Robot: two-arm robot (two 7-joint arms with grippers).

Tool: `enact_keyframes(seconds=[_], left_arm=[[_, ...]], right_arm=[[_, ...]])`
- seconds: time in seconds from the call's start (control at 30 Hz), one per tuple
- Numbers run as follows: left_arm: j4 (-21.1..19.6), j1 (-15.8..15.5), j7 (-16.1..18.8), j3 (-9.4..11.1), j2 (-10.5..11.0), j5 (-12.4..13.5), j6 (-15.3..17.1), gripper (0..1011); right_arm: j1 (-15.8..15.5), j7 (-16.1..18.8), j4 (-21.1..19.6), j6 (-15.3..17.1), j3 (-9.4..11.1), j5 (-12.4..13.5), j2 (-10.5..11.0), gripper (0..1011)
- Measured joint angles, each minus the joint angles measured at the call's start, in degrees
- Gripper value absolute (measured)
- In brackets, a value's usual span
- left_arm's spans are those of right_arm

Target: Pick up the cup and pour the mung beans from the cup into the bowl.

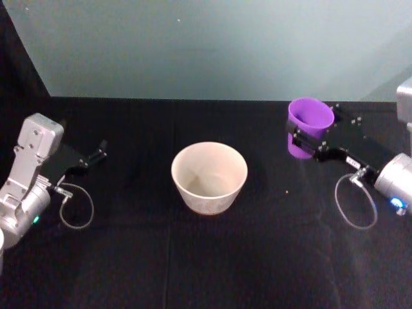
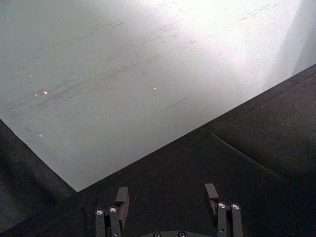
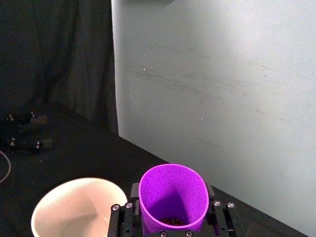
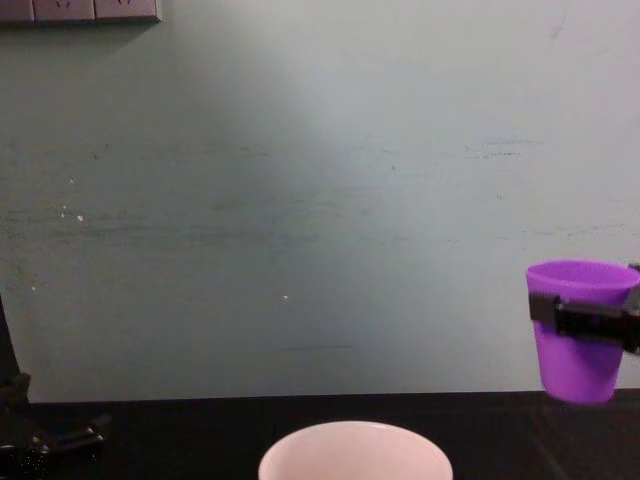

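Right gripper (image 1: 305, 138) clamped on upright cup (image 1: 310, 116), held off table (image 1: 193, 270) right of bowl (image 1: 209, 193), should carry it over bowl's middle and tip slowly; left gripper (image 1: 98, 154) parked left, fingers apart.

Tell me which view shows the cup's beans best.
Right wrist view: it looks down into the cup, dark beans at its bottom. Head and chest views show the cup's outside, in the right end effector.

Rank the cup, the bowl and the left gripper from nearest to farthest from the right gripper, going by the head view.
1. cup, held by the right gripper, right side.
2. bowl, centre.
3. left gripper, far left.
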Motion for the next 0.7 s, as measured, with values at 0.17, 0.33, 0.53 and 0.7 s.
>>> enact_keyframes(seconds=[0.17, 0.33, 0.53, 0.7], left_arm=[[0.0, 0.0, 0.0, 0.0, 0.0, 0.0, 0.0, 1000], [0.0, 0.0, 0.0, 0.0, 0.0, 0.0, 0.0, 1000], [0.0, 0.0, 0.0, 0.0, 0.0, 0.0, 0.0, 1000], [0.0, 0.0, 0.0, 0.0, 0.0, 0.0, 0.0, 1000]], right_arm=[[0.2, -0.4, -2.1, 2.8, 0.7, 1.2, 0.6, 731], [0.6, -0.4, -3.6, 5.3, 1.1, 2.9, 1.3, 731], [1.3, -0.1, -4.8, 7.6, 1.5, 5.3, 2.5, 731], [1.5, -0.1, -5.0, 8.0, 1.5, 6.6, 3.1, 731]])
